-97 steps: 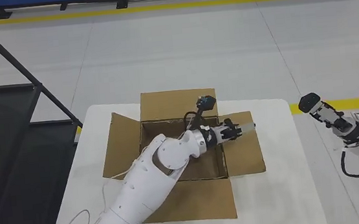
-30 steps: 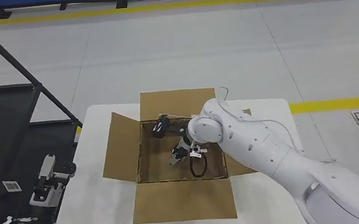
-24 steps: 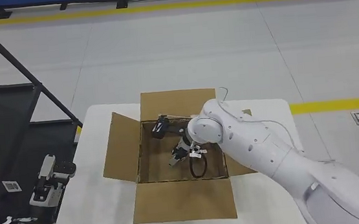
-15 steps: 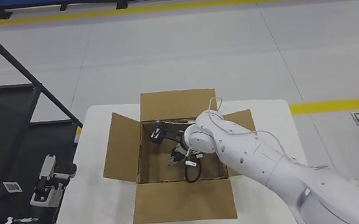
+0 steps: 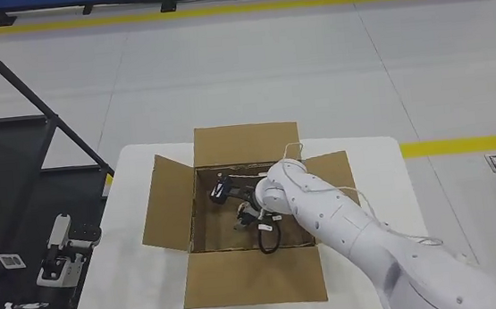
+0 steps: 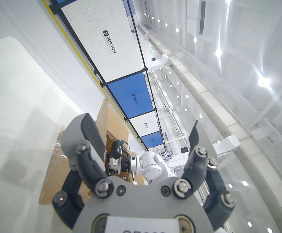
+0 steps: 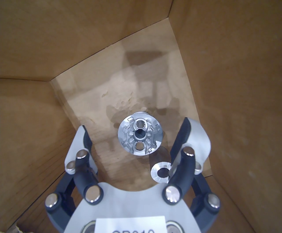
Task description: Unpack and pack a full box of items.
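An open cardboard box [image 5: 247, 141] stands on the white table [image 5: 132, 255]. My right gripper [image 5: 245, 212] is down inside it, open. In the right wrist view the right gripper [image 7: 135, 128] hangs over a round metal part [image 7: 140, 136] with cut-outs that lies on the box floor [image 7: 136, 88]. A small metal ring [image 7: 160, 172] lies beside that part, close to one fingertip [image 7: 186, 125]. My left gripper [image 5: 59, 243] is beyond the table's left edge. It is open with nothing in it and points upward in the left wrist view [image 6: 141, 123], where the box [image 6: 114, 125] shows farther off.
All four box flaps are folded outward, the near flap [image 5: 256, 279] being the widest. A black metal frame [image 5: 37, 112] stands to the left of the table. A yellow floor line [image 5: 463, 145] runs to the right.
My right gripper has gone lower into the box and a little to the left over the last second. My left gripper has risen slightly beside the table.
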You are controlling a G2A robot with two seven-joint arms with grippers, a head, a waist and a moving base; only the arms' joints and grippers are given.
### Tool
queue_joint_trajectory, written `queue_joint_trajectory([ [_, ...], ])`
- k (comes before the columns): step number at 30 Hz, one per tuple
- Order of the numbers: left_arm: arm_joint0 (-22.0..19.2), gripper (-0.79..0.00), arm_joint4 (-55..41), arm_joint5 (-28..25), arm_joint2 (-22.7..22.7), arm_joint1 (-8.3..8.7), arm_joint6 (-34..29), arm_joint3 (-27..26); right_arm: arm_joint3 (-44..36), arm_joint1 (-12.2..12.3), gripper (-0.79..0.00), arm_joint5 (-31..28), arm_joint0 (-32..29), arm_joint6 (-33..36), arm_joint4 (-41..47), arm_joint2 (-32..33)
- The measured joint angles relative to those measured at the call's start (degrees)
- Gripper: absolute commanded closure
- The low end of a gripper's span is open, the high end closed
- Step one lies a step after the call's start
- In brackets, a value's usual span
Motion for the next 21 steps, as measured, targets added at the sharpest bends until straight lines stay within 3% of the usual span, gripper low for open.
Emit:
queue_joint_trajectory([
  [6, 0.00, -0.785, 0.00, 0.00, 0.00, 0.00, 0.00, 0.00, 4.43, -2.87, -0.259, 0.69, 0.47, 2.19, -0.78, -0.09],
  [9, 0.00, -0.785, 0.00, 0.00, 0.00, 0.00, 0.00, 0.00, 6.38, -4.11, -0.292, 0.69, 0.84, 3.42, -1.02, 0.00],
  [12, 0.00, -0.785, 0.00, 0.00, 0.00, 0.00, 0.00, 0.00, 8.01, -5.13, -0.376, 0.17, 1.02, 3.51, -1.24, 0.17],
  [17, 0.00, -0.785, 0.00, 0.00, 0.00, 0.00, 0.00, 0.00, 10.38, -6.53, -0.382, -0.86, 1.15, 3.71, -1.68, 0.43],
  [18, 0.00, -0.785, 0.00, 0.00, 0.00, 0.00, 0.00, 0.00, 10.74, -6.75, -0.422, -0.96, 1.16, 3.73, -1.78, 0.47],
  [19, 0.00, -0.785, 0.00, 0.00, 0.00, 0.00, 0.00, 0.00, 11.18, -7.04, -0.554, -0.99, 1.16, 3.87, -1.91, 0.52],
  [20, 0.00, -0.785, 0.00, 0.00, 0.00, 0.00, 0.00, 0.00, 11.46, -7.27, -0.533, -0.96, 1.15, 4.01, -2.02, 0.55],
  [21, 0.00, -0.785, 0.00, 0.00, 0.00, 0.00, 0.00, 0.00, 11.69, -7.48, -0.422, -0.97, 1.15, 4.13, -2.14, 0.58],
])
